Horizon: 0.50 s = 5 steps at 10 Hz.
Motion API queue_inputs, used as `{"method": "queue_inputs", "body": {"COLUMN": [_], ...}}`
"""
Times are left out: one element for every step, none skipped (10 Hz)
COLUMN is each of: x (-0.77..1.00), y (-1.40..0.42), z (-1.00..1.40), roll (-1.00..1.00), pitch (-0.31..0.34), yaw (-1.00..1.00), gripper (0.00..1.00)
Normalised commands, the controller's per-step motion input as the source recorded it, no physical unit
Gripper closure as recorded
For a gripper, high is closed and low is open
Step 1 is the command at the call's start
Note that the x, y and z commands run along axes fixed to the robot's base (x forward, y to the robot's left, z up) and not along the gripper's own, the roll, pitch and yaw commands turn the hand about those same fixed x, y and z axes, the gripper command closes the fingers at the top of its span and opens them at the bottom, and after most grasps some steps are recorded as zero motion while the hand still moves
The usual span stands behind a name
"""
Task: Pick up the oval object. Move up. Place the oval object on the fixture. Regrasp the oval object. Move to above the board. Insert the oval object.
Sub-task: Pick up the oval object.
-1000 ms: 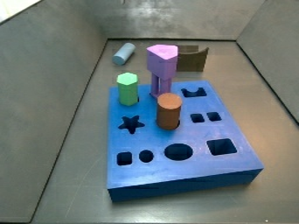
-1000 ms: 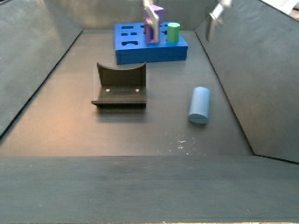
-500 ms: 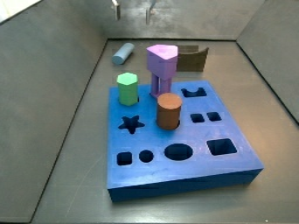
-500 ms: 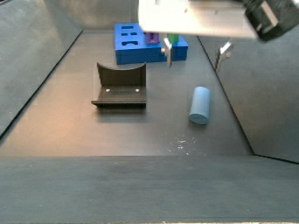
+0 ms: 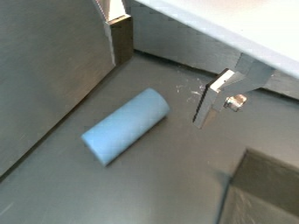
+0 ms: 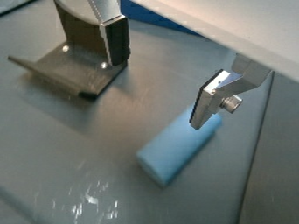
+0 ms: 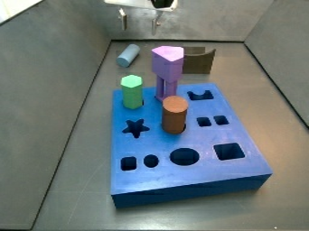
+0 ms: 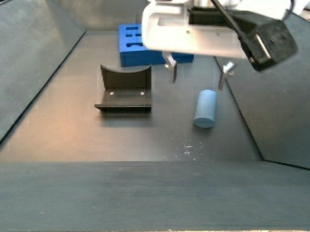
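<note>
The oval object (image 7: 126, 55) is a pale grey-blue peg lying flat on the floor near a side wall; it also shows in the other side view (image 8: 208, 107) and in both wrist views (image 5: 126, 127) (image 6: 177, 149). My gripper (image 8: 198, 74) hangs open above it, with nothing between its fingers (image 5: 214, 98) and well clear of the peg. In a side view the gripper (image 7: 140, 11) shows only at the top edge. The dark fixture (image 8: 125, 89) (image 6: 70, 66) stands on the floor beside the peg. The blue board (image 7: 182, 171) lies further along.
On the board stand a purple peg (image 7: 168, 68), a green peg (image 7: 132, 90) and an orange-brown cylinder (image 7: 174, 115). Sloping grey walls (image 5: 47, 79) close in the floor on both sides, and the oval object lies close to one of them.
The gripper has come into view and moved down over the oval object, away from the board. The peg, fixture and board have not moved.
</note>
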Motion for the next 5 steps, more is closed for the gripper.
{"method": "queue_inputs", "body": {"x": [0.0, 0.0, 0.02, 0.0, -0.04], "y": [0.63, 0.52, 0.35, 0.0, -0.14], "z": [-0.61, -0.47, -0.32, -0.49, -0.59], "roll": [-0.3, -0.38, -0.44, -0.33, -0.26], "pitch": [0.021, 0.0, 0.0, 0.0, 0.0], "yaw": [-0.11, -0.07, -0.06, -0.1, -0.04], "gripper": [0.0, 0.0, 0.0, 0.0, 0.0]}}
